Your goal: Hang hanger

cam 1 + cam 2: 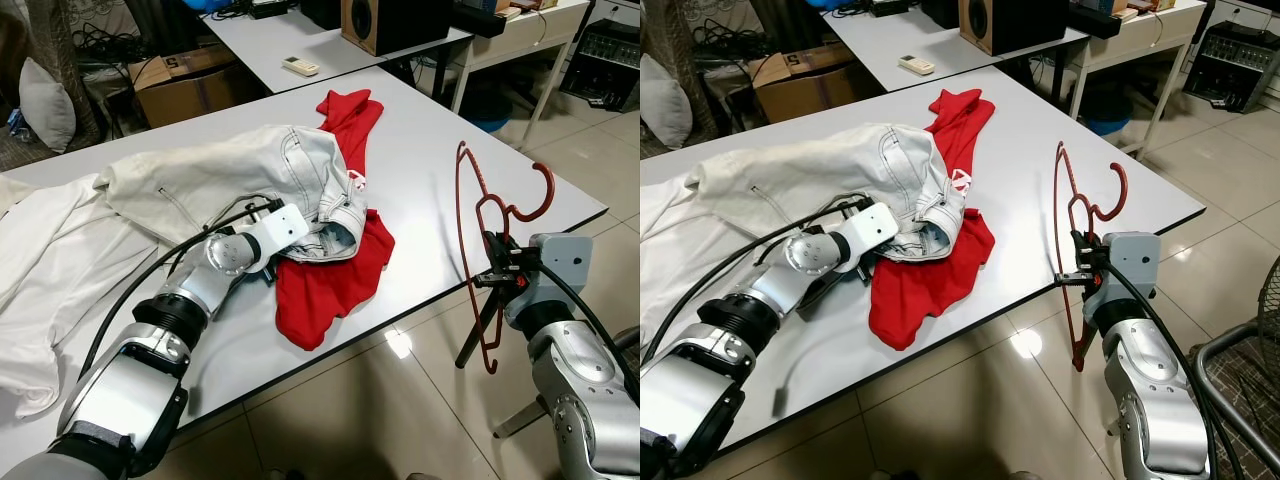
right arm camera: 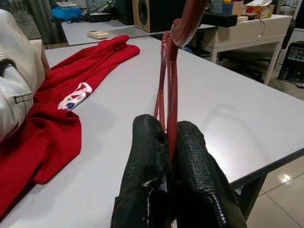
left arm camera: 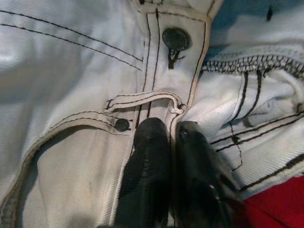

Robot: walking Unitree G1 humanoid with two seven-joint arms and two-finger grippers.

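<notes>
Clothes cover much of the white table [image 1: 440, 150] in front of you: pale off-white denim jeans [image 1: 240, 175] lie across a crumpled red garment [image 1: 335, 270], and a white cloth [image 1: 50, 260] spreads over the table's left part. Behind it stands a second white table [image 1: 300, 40] with a small white remote control [image 1: 300, 67] and a wooden speaker box [image 1: 385, 22]; a cardboard box [image 1: 185, 85] sits on the floor to the left of that.

Your left gripper [image 3: 173, 137] reaches forward over the table, its silver arm low and stretched out, black cable looping beside it. Its two black fingers are pressed together on the jeans' waistband, right by the belt loop and below the metal button [image 3: 176, 38], with a fold of denim pinched between the tips.

Your right gripper [image 2: 168, 142] is off the table's front right edge, held higher than the tabletop. Its fingers are clamped tight on the thin dark red wire hanger [image 1: 490, 240], which stands upright in the grip beside the table edge, hook curling out to the right, lower end hanging over the tiled floor [image 1: 400, 400].
</notes>
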